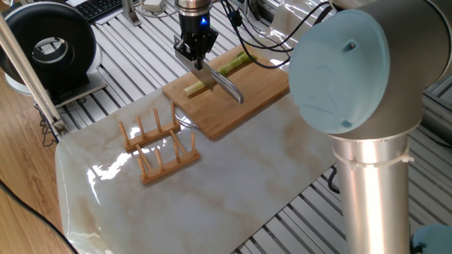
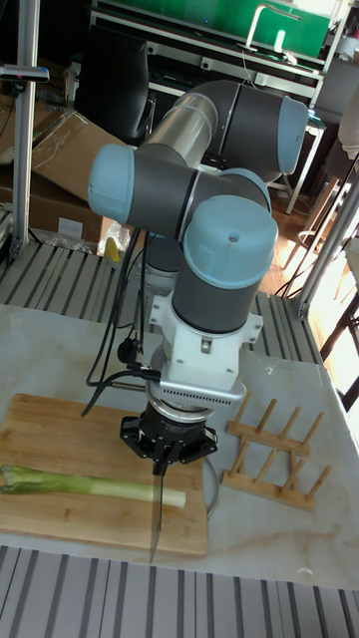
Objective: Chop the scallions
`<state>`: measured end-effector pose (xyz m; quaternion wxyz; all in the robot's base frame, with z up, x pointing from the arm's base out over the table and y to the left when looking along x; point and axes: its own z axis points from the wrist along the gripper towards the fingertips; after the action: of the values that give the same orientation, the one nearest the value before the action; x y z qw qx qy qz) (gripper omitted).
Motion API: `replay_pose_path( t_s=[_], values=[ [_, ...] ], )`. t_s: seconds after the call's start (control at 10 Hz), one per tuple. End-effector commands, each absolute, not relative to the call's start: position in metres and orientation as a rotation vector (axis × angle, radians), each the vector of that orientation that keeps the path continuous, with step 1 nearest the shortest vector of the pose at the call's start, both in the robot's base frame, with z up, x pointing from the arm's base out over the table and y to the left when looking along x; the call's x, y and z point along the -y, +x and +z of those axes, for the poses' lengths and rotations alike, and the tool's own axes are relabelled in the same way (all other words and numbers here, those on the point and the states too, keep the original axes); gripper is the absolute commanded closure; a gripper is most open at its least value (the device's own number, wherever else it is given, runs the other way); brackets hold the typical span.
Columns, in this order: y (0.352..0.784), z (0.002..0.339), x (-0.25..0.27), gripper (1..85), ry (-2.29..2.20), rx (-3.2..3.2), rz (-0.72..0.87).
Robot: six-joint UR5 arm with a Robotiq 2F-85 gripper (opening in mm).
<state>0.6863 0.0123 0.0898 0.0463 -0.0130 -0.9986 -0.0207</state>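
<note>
clearly the setup is arranged for a straight downward cut. the scallion (image 1: pixel 217 73) lies whole along the wooden cutting board (image 1: pixel 247 99), its whitish end toward the board's near-left corner and its green top running up toward the far edge. that places the stalk flat and steady on a surface that can take the blade, rather than on the marble-patterned mat (image 1: pixel 212 183) beneath.

the gripper (image 1: pixel 195 49) hangs directly over the pale end of the stalk, clenched on the top of a knife's blade, with the silver blade angled out and down across the scallion. in the tall view the blade (image 2: pixel 157 513) stands edge-down and crosses the stalk (image 2: pixel 90 484) close to its white tip, roughly square to its length, which suits taking off a short slice first. whether the edge is already touching the stalk or just above it i cannot tell.

a small wooden rack (image 1: pixel 159 144) with upright pegs sits on the mat, close beside the board and out of the blade's way.

no cut pieces show, so the chopping looks barely begun.
</note>
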Motion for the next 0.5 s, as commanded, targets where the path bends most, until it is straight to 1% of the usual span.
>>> replay_pose_path(
  t_s=[0.0,0.4],
  values=[
    [0.6883,0.0899,-0.0157,84.7,-0.05,3.053,-0.084],
    [0.689,0.0893,-0.0142,84.7,-0.055,3.053,-0.079]
  ],
)
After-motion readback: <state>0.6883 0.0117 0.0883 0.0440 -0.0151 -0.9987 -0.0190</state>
